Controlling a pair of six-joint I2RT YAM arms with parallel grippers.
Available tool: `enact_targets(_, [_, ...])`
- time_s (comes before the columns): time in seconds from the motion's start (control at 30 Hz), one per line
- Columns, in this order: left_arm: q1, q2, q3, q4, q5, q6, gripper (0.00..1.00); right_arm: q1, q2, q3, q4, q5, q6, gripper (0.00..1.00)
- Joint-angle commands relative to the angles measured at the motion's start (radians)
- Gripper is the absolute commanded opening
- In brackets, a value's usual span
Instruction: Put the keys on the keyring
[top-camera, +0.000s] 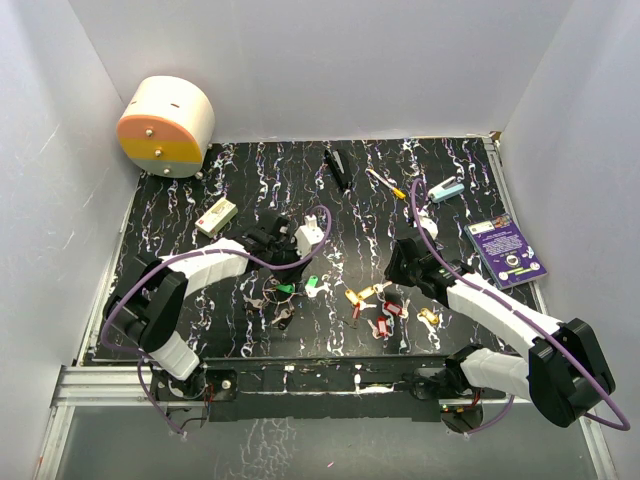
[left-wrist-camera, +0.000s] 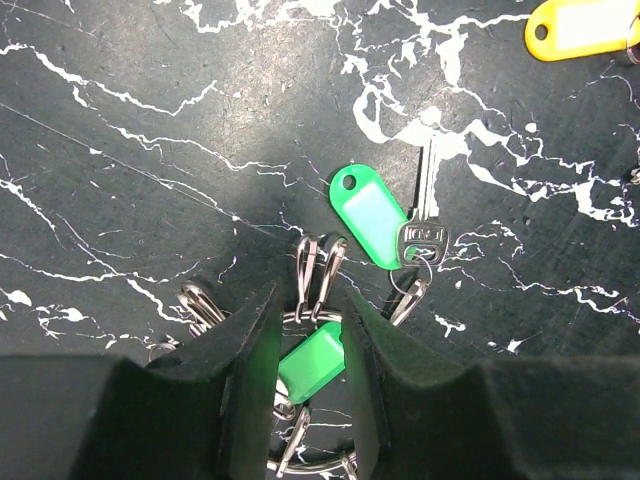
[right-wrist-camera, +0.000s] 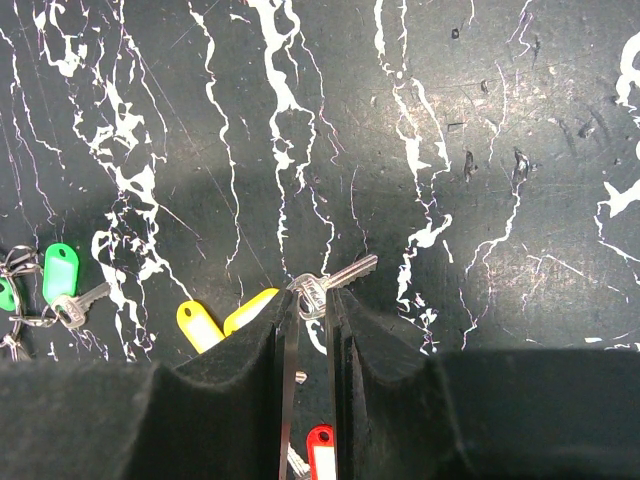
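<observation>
The thin round silver wire keyring (top-camera: 283, 293), hung with green tags and small keys, is found left of centre in the top view, beneath the left gripper (left-wrist-camera: 312, 305). In the left wrist view, at lower centre, the black jaws are part open over a green plastic tag (left-wrist-camera: 310, 365) and the ring's wire loops, and the bunch is not yet clamped. A second green tag (left-wrist-camera: 370, 215) is seen just above, at mid-frame.

The right gripper (right-wrist-camera: 308, 300), at lower centre of its own view, is closed on the head of a small silver key (right-wrist-camera: 318, 290), whose blade is pointed to the upper right. A yellow plastic tag (right-wrist-camera: 250, 310) is seen just to its left. The other loose keys, with yellow (top-camera: 358, 295), red (top-camera: 385, 318) and gold (top-camera: 430, 317) heads, are scattered right of centre in the top view on the black marbled tabletop (top-camera: 230, 330).

The keys are judged to be light, stiff and smooth, so slipping or pivoting in the jaws is likely. Each is best pinched flat across the head, with the hole left exposed. The ring is judged thin and springy, and is best held across its flat, away from the split end. The dangling tags can be expected to swing and snag.
</observation>
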Motion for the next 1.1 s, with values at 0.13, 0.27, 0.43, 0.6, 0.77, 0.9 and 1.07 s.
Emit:
enact_targets(0.13, [-0.014, -0.008, 0.008, 0.017, 0.0, 0.005, 0.29, -0.002, -0.015, -0.001, 0.056, 0.019, 0.006, 0.23])
enact_targets(0.27, [-0.014, -0.008, 0.01, 0.021, -0.021, 0.01, 0.28, -0.002, -0.016, -0.004, 0.057, 0.021, 0.005, 0.23])
enact_targets(0.43, [-0.014, -0.004, 0.028, 0.025, -0.04, 0.005, 0.28, -0.002, -0.018, -0.007, 0.057, 0.023, 0.004, 0.23])
enact_targets(0.6, [-0.014, 0.019, 0.027, 0.046, -0.035, -0.008, 0.28, -0.003, -0.02, -0.006, 0.058, 0.025, 0.005, 0.23])
enact_targets(0.77, [-0.018, 0.03, 0.029, 0.05, -0.031, -0.008, 0.28, -0.002, -0.021, -0.007, 0.057, 0.029, 0.004, 0.23])
enact_targets(0.9, [-0.021, 0.035, 0.019, 0.055, -0.032, -0.008, 0.28, -0.002, -0.021, -0.006, 0.057, 0.029, 0.004, 0.23])
enact_targets(1.07, [-0.023, 0.015, -0.004, 0.046, -0.023, -0.008, 0.27, -0.002, -0.023, -0.006, 0.057, 0.029, 0.004, 0.23])
